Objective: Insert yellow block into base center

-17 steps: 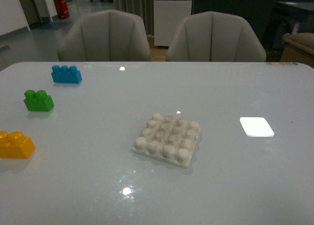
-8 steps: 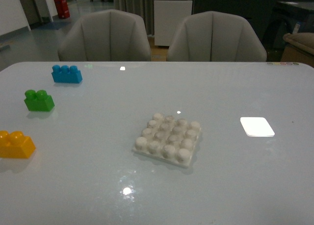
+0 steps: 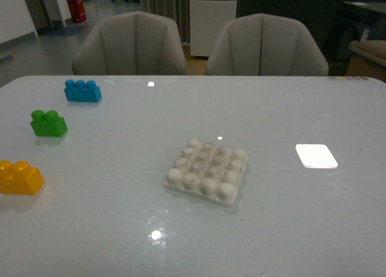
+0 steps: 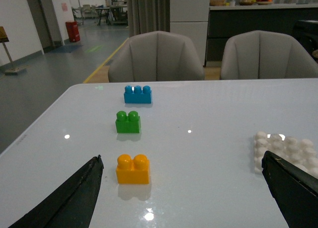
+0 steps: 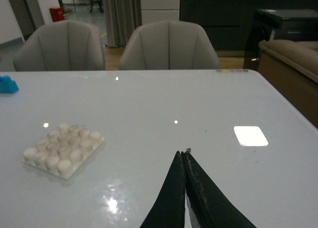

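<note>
Not begun: yellow block (image 3: 20,177) sits ungrasped by the surface's left edge, well apart from the base (image 3: 207,171) mid-surface, studs seemingly bare; left pincer (image 4: 181,161) released wide, right pincer (image 5: 183,158) clenched empty.

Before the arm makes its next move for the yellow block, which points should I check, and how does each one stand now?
1. Left gripper open: ok, fingers wide apart, holding nothing.
2. Yellow block free to grasp: ok, upright, studs up, apart from the green brick.
3. Base centre studs bare: ok, nothing sits on them.
4. Right gripper clear of the base: ok, shut, empty, off to its side.
5. Block in hand: not ok, it lies on the table, not yet grasped.
</note>
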